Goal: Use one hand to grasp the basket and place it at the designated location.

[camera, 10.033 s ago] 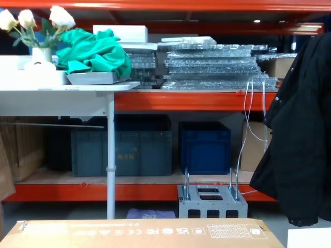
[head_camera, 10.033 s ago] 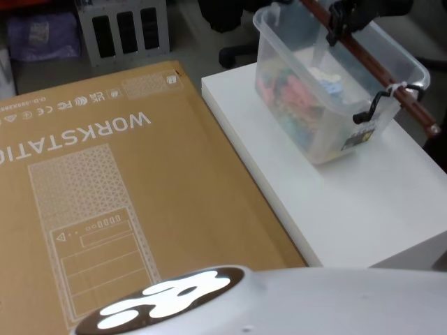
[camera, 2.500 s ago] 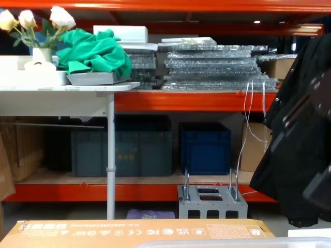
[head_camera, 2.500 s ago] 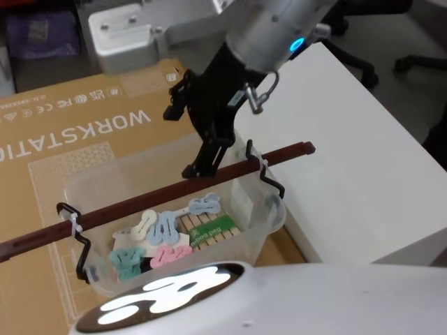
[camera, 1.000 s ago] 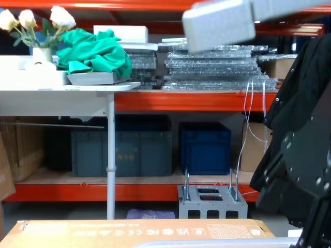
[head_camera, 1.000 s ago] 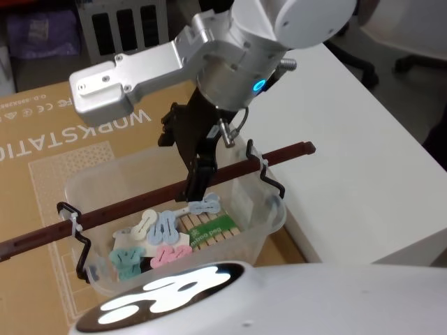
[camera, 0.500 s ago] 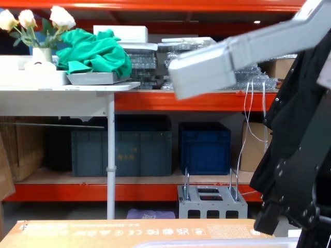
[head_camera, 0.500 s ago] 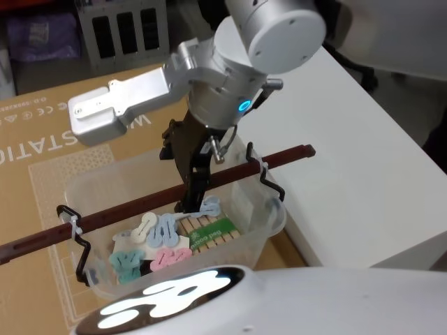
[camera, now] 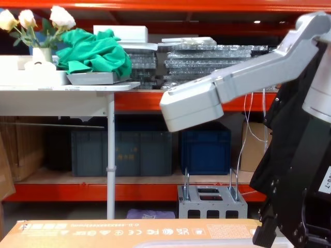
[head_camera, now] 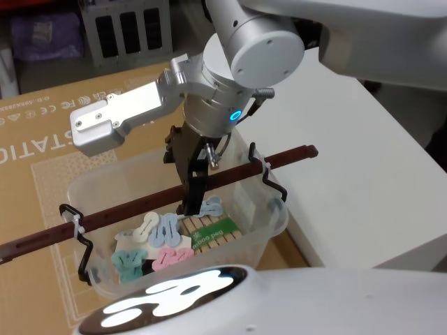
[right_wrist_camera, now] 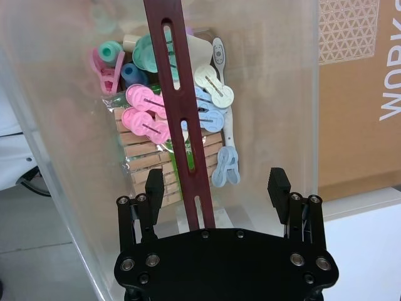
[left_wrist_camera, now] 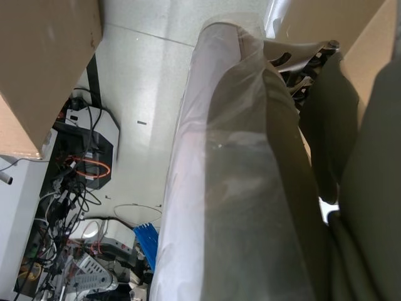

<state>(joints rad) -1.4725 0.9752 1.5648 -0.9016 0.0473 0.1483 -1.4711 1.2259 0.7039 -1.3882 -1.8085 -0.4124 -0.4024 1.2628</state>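
1. Your right gripper [right_wrist_camera: 216, 180] hangs over the basket [head_camera: 276, 222], fingers [right_wrist_camera: 279, 182] spread either side of the handle [head_camera: 126, 209], not pinching it; I judge that lets the bar go free.
2. The basket sits on the carton [head_camera: 42, 160], the white desk [head_camera: 363, 153] at its 3 o'clock, so it looks placed.
3. Clips [head_camera: 164, 230] lie loose inside.
4. At 12 o'clock stand orange shelving [camera: 155, 101] and blue crates [camera: 204, 152].

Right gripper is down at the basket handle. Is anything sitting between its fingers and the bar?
Nothing visible does. The right gripper is open and its fingers straddle the reddish-brown handle, with a gap on each side. The clothes pegs lie lower down, on the bottom of the basket, under the bar.
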